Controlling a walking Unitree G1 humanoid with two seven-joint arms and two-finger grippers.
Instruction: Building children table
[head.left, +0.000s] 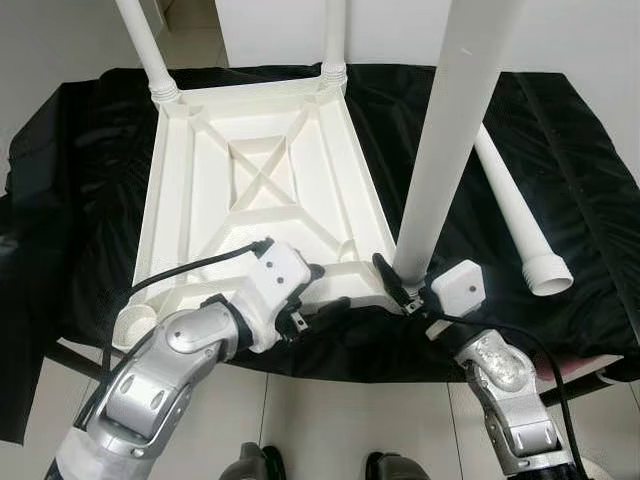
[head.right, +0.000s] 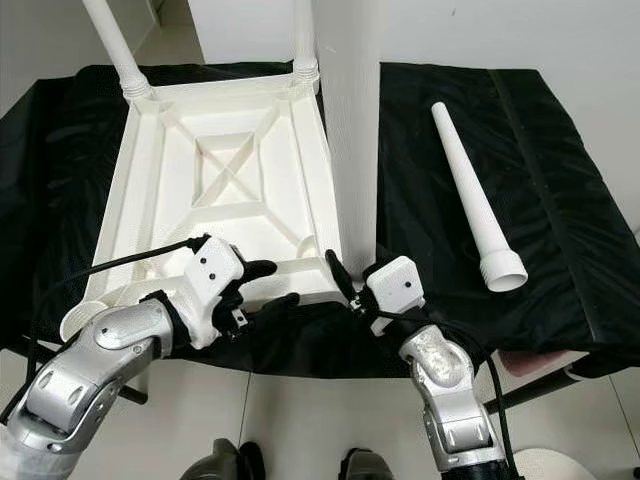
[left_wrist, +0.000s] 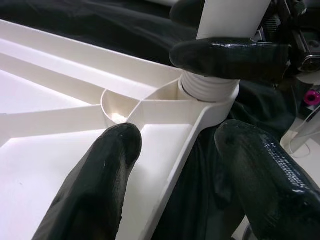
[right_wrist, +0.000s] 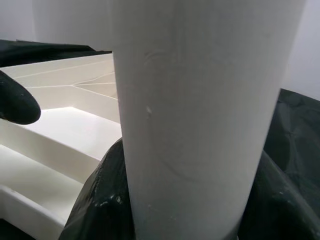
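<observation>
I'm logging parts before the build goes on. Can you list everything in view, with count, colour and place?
tabletop: 1, white, upside down on the cloth, ribbed underside up
fitted legs: 2, white, upright in the far corner sockets
held leg: 1, white, upright at the near right corner socket
loose leg: 1, white, lying on the cloth right of the tabletop
empty socket: 1, white, near left corner
cloth: 1, black, spread under the parts
floor: pale tiles, nearest the robot
left claw: open, straddling the tabletop's near rim
right claw: shut on the held leg's base
</observation>
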